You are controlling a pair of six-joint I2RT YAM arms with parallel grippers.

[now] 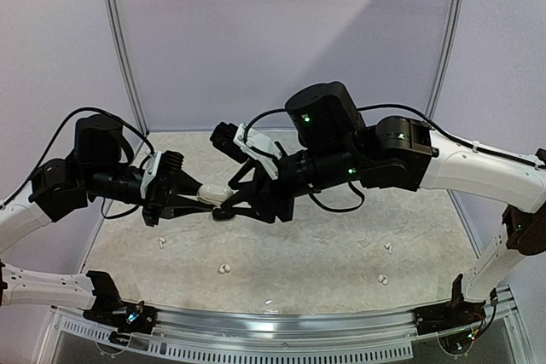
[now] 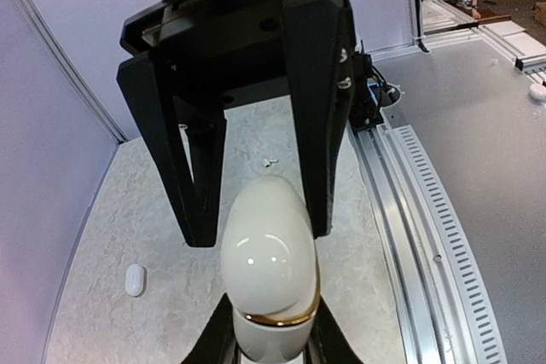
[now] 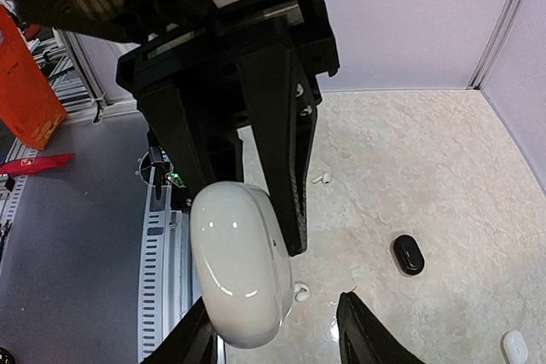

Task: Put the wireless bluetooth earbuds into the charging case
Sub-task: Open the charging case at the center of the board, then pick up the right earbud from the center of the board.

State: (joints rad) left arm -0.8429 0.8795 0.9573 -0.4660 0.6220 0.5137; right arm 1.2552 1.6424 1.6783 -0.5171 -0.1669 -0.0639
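Note:
A white egg-shaped charging case [image 1: 214,193] with a gold rim is held in the air between both arms, and its lid looks closed. My left gripper [image 1: 189,200] is shut on its base end, as the left wrist view shows [image 2: 271,343]. My right gripper [image 1: 241,202] is open, its fingers straddling the other end of the case [image 3: 241,274]. One finger [image 3: 192,343] is against the case and the other [image 3: 368,338] stands well off it. White earbuds lie on the table at the front [image 1: 224,268] and at the right [image 1: 388,247], [image 1: 382,280]. Others show in the right wrist view [image 3: 320,178], [image 3: 300,291].
A small black case [image 3: 408,254] lies on the mottled table [image 1: 324,262] under the grippers. A small white oval object [image 2: 135,280] lies toward the back of the table. A metal rail [image 1: 281,317] runs along the near edge, and walls enclose the back and sides.

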